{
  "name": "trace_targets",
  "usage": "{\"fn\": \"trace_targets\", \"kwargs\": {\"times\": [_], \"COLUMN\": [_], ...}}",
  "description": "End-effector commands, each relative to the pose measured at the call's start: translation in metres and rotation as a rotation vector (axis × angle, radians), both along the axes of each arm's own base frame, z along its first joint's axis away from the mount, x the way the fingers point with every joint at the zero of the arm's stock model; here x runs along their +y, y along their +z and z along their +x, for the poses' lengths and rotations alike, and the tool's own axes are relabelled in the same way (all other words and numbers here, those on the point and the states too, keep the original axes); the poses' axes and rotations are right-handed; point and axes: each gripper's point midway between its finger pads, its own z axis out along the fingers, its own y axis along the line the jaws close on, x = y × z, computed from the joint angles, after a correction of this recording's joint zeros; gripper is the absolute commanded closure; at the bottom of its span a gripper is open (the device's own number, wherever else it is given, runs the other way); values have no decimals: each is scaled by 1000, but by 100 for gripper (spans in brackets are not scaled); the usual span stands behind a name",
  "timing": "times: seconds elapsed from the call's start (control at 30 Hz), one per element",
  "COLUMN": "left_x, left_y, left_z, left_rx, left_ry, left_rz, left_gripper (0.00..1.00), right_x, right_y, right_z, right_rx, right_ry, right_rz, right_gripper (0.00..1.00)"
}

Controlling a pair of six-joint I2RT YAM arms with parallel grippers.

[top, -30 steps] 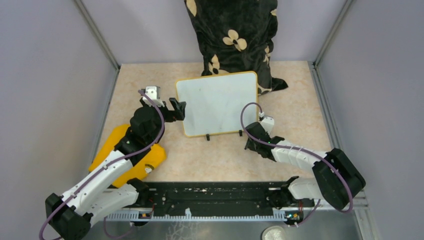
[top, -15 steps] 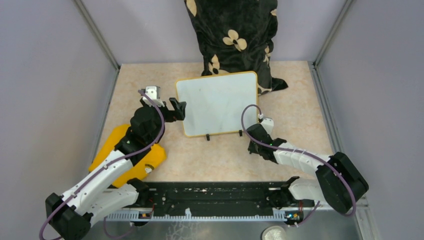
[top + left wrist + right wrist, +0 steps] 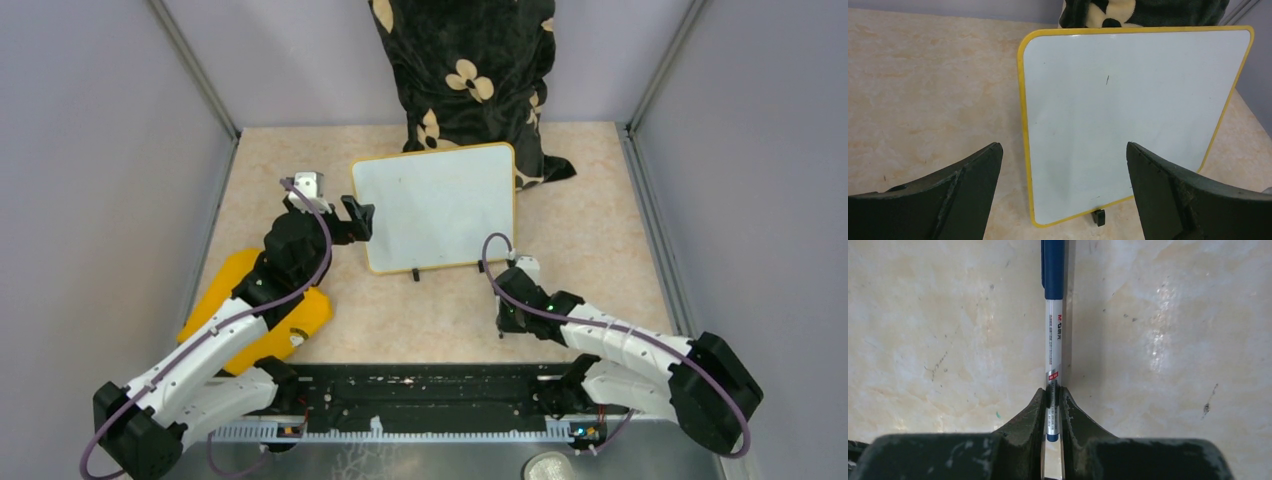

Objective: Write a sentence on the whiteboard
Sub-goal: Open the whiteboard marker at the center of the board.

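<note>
— What's on the left?
— My left jaws are spread wide and empty, just beside the left rim of the whiteboard (image 3: 435, 205).
— And the board?
— It's propped at the middle of the counter (image 3: 600, 200), in front of a dark flowered cushion (image 3: 465, 70).
— Right side?
— My right jaws are pinched tight on a blue-capped marker (image 3: 1053, 340), near the board's front right corner.

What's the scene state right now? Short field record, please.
whiteboard: propped on its two black feet, in front of the floral cushion
writing: none; surface blank apart from a tiny speck
left gripper: open, at the board's left edge, holding nothing
right gripper: shut on the marker
marker: held by its tail, blue end pointing away, low over the table
yellow cloth: under the left arm
</note>
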Motion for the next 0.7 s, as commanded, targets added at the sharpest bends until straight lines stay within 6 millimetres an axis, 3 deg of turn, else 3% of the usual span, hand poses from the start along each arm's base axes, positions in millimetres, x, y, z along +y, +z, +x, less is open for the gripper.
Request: {"fn": "trace_targets", "kwargs": {"times": [0.0, 0.2, 0.37, 0.43, 0.57, 0.67], "left_x": [-6, -3, -3, -3, -3, -5], "left_y": [13, 10, 10, 10, 10, 10], "left_z": [1, 2, 3, 3, 3, 3], "left_rx": [-17, -14, -13, -13, -13, -11], "left_ry": [-19, -5, -4, -4, -3, -10], "left_rz": [-18, -7, -4, -2, -3, -5], "left_gripper": [1, 1, 1, 1, 1, 1], "right_x": [11, 35, 41, 41, 39, 37], "right_y": [10, 18, 11, 13, 26, 35], "right_z": [-2, 10, 11, 11, 14, 17], "right_rx": [0, -30, 1, -4, -43, -65], "right_ry": [65, 146, 189, 189, 181, 187], "right_rz": [-36, -31, -70, -64, -54, -69], "right_gripper": [100, 100, 97, 88, 59, 52]}}
